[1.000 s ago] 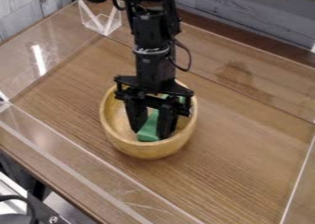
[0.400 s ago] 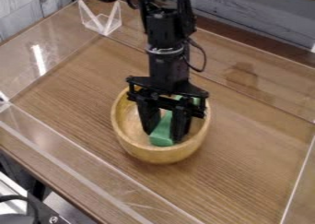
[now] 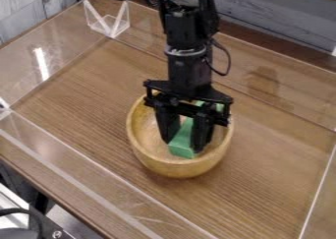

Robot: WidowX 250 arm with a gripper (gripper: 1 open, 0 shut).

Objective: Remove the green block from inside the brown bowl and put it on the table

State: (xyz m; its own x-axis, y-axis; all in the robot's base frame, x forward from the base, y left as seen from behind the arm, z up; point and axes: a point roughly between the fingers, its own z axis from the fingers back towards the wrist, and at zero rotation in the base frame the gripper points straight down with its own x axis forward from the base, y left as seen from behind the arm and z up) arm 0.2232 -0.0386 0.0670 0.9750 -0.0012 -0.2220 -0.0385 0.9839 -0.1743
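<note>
Pincer (image 3: 188,137) reaching steeply down into the brown bowl (image 3: 148,155), its fingers pinching the green block (image 3: 183,145), which stands tilted inside the bowl above the worktop (image 3: 79,95). The block looks light, rigid and matte; grasping across its narrow faces seems secure.

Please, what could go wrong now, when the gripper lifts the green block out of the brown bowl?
1. The gripper seems closed on the green block, but its fingers stand close to the brown bowl rim, so lifting might drag the bowl along.
2. The block looks tilted in the grip; it might slip and drop back.
</note>
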